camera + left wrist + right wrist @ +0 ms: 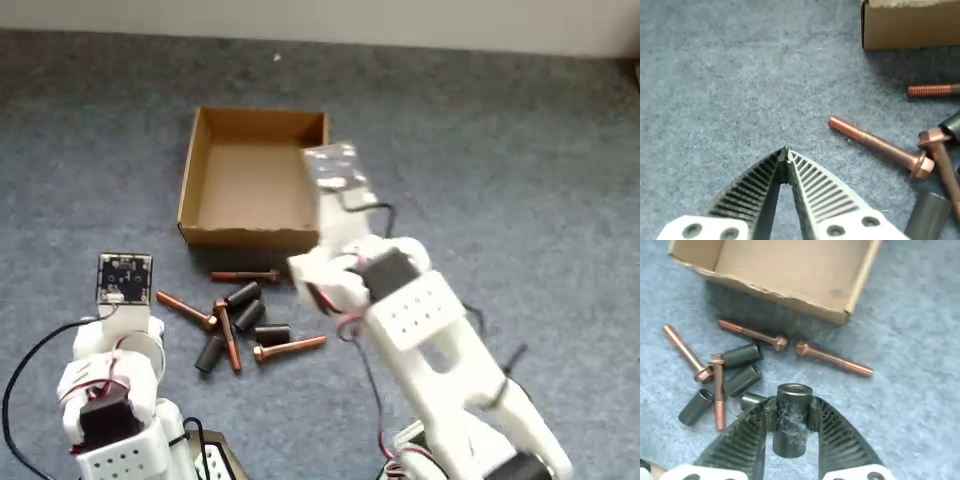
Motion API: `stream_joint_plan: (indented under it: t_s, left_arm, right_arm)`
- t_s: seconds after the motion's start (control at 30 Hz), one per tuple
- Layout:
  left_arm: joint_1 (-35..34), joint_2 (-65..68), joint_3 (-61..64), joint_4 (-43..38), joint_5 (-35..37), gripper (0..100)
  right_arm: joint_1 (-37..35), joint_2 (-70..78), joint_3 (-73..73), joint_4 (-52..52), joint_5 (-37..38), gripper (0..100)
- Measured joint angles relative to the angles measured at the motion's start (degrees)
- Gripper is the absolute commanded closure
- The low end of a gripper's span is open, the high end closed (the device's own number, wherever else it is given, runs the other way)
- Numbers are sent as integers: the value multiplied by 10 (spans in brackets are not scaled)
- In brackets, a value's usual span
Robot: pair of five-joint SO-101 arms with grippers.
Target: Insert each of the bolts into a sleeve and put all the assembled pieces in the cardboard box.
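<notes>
In the lower middle of the right wrist view, the right hand (792,412) was pinching 1 dark sleeve (794,392) between its ribbed fingers (747,432). The sleeve stood upright with its open end up. In the lower middle of the left wrist view, the left hand (786,154) had its fingers pressed together, tips touching, over the grey table (715,75). In the high view I saw the left arm (110,400) in the lower left corner. The right arm (430,330) ran from the lower right up toward the centre.

Past the hands, the loose parts lay left of centre in the high view. There were 4 copper bolts (290,348) and 4 more dark sleeves (272,335), all on their sides and close together. Every bolt's shank was bare. 1 bolt (245,275) lay near the box's front wall, roughly parallel to it. In the right wrist view another bolt (832,357) lay right of the cluster, near the box's corner.

Farthest off, the cardboard box (250,237) stood open in the upper middle of the high view. Its brown floor was showing, and the right arm overlapped its right side.
</notes>
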Motion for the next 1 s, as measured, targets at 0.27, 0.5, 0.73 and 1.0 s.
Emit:
stream_joint_plan:
  t_s: [0.27, 0.5, 0.73, 1.0]
  left_arm:
    - [67, 0, -111, 0, 0, 989]
    - [166, 86, -171, 6, 0, 941]
    - [230, 342, -315, 57, 9, 782]
    - [279, 567, -401, 43, 17, 785]
  right_arm:
    - [92, -116, 113, 1, 4, 992]
    - [165, -142, 174, -5, 4, 992]
    - [194, -145, 274, -102, 4, 992]
    - [200, -145, 309, -140, 4, 992]
